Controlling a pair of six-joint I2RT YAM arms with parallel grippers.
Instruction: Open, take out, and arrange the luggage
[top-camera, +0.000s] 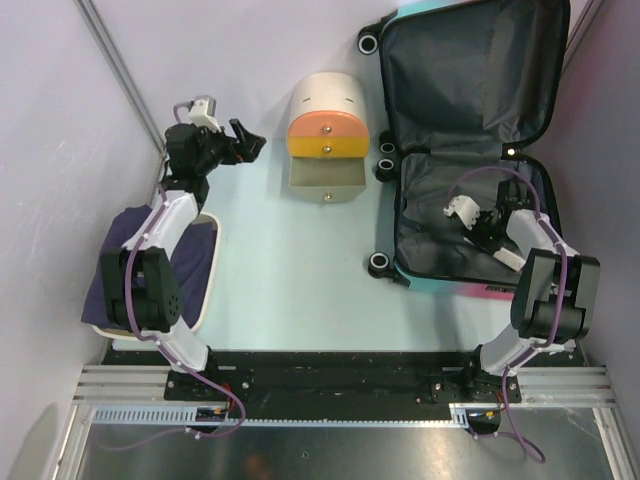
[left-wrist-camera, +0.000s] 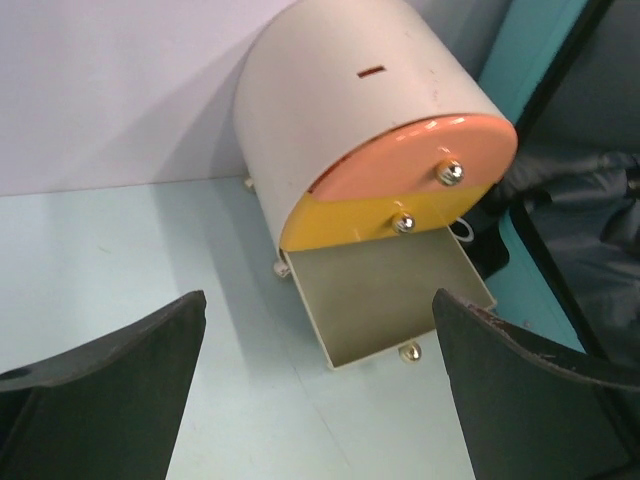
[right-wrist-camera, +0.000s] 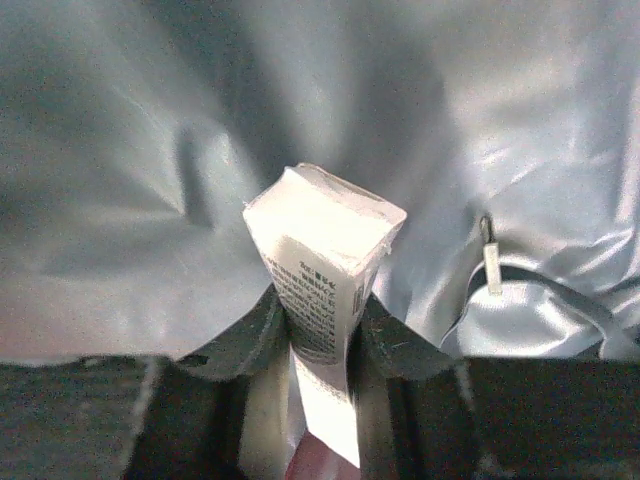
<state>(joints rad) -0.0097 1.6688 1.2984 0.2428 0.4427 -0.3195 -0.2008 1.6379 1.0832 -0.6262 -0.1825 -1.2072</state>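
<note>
The big teal-and-pink hard suitcase (top-camera: 470, 80) lies open around the right gripper (right-wrist-camera: 320, 325), which pinches a small white box with tiny black print (right-wrist-camera: 325, 240) down in the grey cloth (right-wrist-camera: 150, 150). The left gripper (left-wrist-camera: 320, 385) is spread wide and holds nothing, facing a cream round drawer box (left-wrist-camera: 350, 130). Lifting things out and tidying them are still to do.

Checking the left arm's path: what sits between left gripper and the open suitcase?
The cream drawer box, bottom drawer pulled out, stands between left gripper and luggage; top view shows it.
</note>
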